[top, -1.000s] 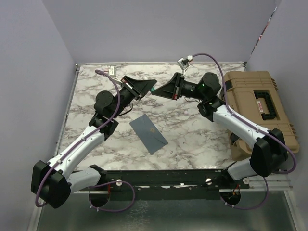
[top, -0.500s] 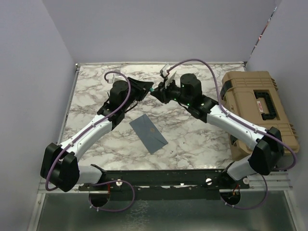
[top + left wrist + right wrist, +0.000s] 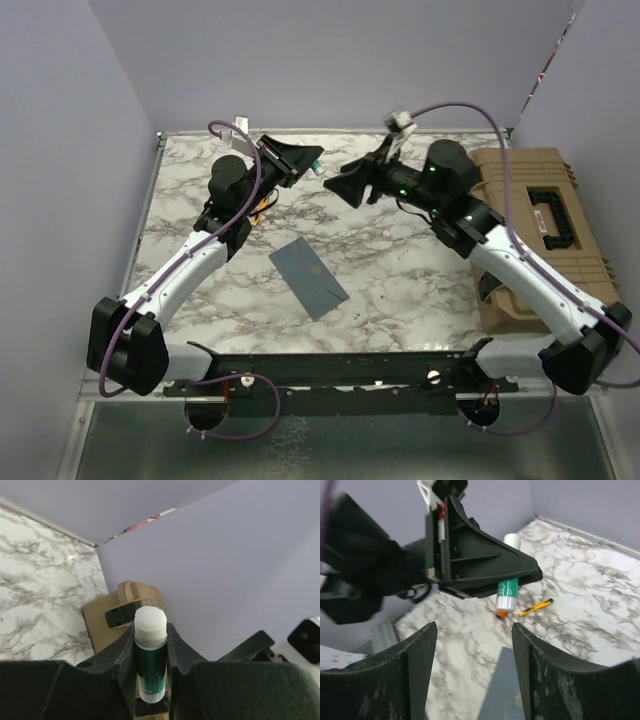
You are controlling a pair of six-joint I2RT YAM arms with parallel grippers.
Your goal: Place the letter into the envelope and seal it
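Observation:
The grey-blue envelope point(image 3: 308, 277) lies flat on the marble table, near the middle, with its flap side down toward the front; its far end shows in the right wrist view point(image 3: 506, 690). The cream letter is not in view. My left gripper point(image 3: 308, 160) is raised at the back and shut on a green glue stick point(image 3: 150, 655) whose white tip is uncovered. The stick also shows in the right wrist view point(image 3: 508, 589). My right gripper point(image 3: 338, 185) is open and empty, facing the left gripper a short way off, above the table behind the envelope.
A tan hard case point(image 3: 530, 225) stands at the table's right edge. A yellow pen-like tool point(image 3: 535, 607) and a small orange cap point(image 3: 501, 614) lie on the marble behind the envelope, under the left arm. Grey walls close the back and sides.
Half a second ago the two grippers were together at the back centre. Now they have drawn apart: the right one went right, and the left one went back with the stick.

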